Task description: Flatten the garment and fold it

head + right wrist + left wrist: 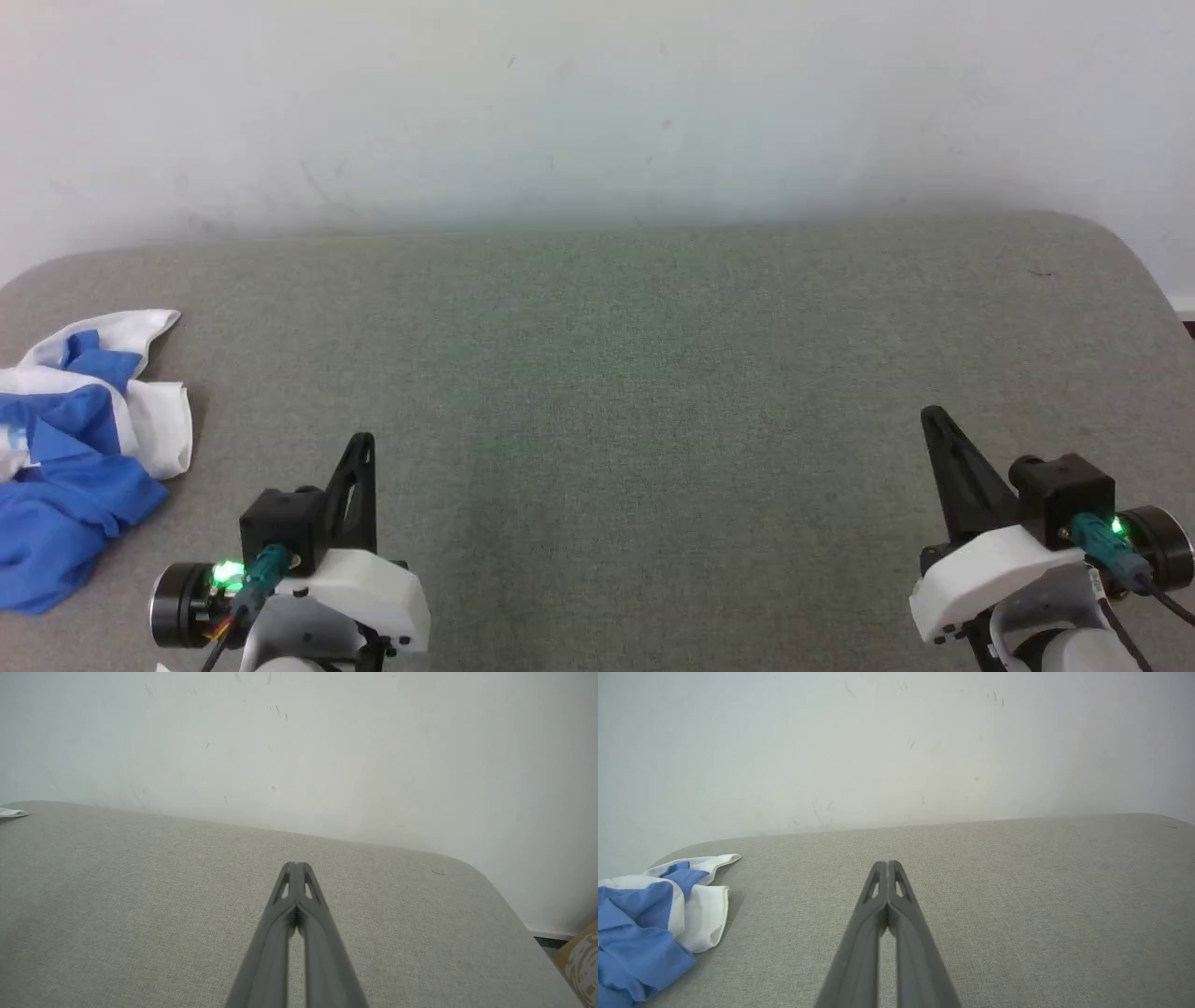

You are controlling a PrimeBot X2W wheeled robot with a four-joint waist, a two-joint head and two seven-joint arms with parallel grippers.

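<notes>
garment (79, 467) lies crumpled at the worktop's (597, 373) left edge, untouched; left hand (363, 441) and right hand (932, 415) hover by the front edge, fingers together and empty, likely parked before any reach.

my right gripper (294, 864): tips pressed together, over tabletop (140, 896) | garment (11, 812): white scrap by far edge | box (579, 966): past right edge

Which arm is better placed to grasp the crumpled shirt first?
Left, likely: the shirt lies bunched at the left edge of the table, near the left arm; the right arm sits far across it. Both jaws are shut.
</notes>
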